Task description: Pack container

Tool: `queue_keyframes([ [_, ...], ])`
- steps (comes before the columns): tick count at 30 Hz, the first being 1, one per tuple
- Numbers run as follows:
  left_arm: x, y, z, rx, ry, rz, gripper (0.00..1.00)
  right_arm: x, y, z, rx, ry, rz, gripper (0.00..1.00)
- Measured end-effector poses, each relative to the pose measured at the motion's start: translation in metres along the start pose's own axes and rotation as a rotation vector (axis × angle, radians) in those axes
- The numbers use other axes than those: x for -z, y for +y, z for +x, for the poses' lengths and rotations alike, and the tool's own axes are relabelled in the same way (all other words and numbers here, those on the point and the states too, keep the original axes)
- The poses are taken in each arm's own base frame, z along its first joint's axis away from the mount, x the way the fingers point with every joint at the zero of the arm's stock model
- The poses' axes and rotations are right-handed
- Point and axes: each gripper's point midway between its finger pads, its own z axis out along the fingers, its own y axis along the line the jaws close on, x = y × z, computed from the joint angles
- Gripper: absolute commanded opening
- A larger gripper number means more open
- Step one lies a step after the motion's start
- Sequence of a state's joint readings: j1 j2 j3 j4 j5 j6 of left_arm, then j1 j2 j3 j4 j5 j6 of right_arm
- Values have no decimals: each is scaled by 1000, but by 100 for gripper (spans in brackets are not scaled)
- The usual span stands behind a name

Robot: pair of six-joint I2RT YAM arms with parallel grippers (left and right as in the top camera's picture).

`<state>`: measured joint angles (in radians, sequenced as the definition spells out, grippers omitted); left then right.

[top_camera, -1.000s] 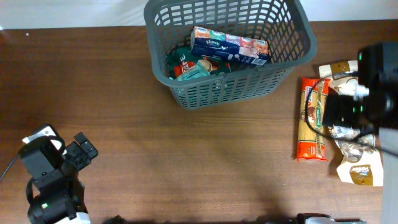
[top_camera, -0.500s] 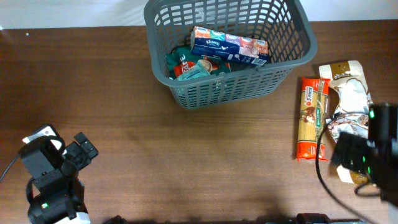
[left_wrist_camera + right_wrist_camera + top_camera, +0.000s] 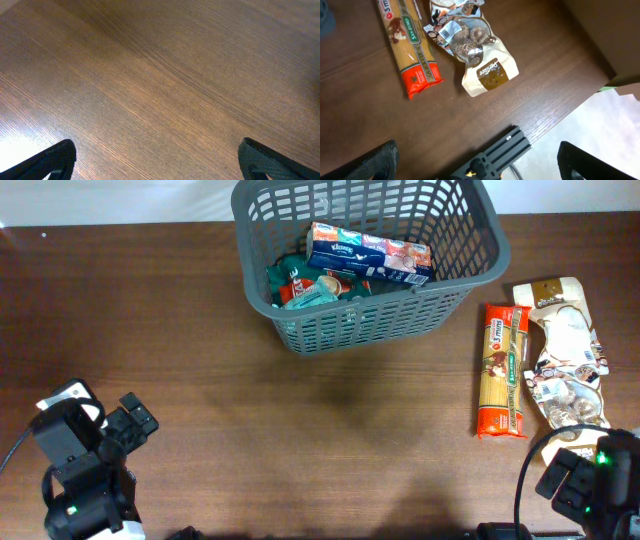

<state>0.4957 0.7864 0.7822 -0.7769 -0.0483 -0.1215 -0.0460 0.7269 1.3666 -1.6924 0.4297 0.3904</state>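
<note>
The dark grey basket stands at the back middle of the table. It holds a blue tissue box and green packets. To its right on the table lie an orange spaghetti packet, also in the right wrist view, and beige and clear snack bags, which that view shows too. My left gripper is open and empty at the front left, over bare wood. My right gripper is open and empty at the front right corner, in front of the bags.
The table's front right edge and a black metal rail lie under my right gripper, with the pale floor beyond the edge. A wide stretch of brown wood lies between the basket and both arms.
My right arm has drawn back from above the snack bags to the front right corner, uncovering the bags. The left arm and the packets have not moved.
</note>
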Motion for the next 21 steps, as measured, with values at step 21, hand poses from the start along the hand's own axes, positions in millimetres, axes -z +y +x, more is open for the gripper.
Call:
queue_keyframes([
  [21, 0, -2, 1, 0, 6, 14, 99, -58, 7, -21, -133, 284, 120, 100],
])
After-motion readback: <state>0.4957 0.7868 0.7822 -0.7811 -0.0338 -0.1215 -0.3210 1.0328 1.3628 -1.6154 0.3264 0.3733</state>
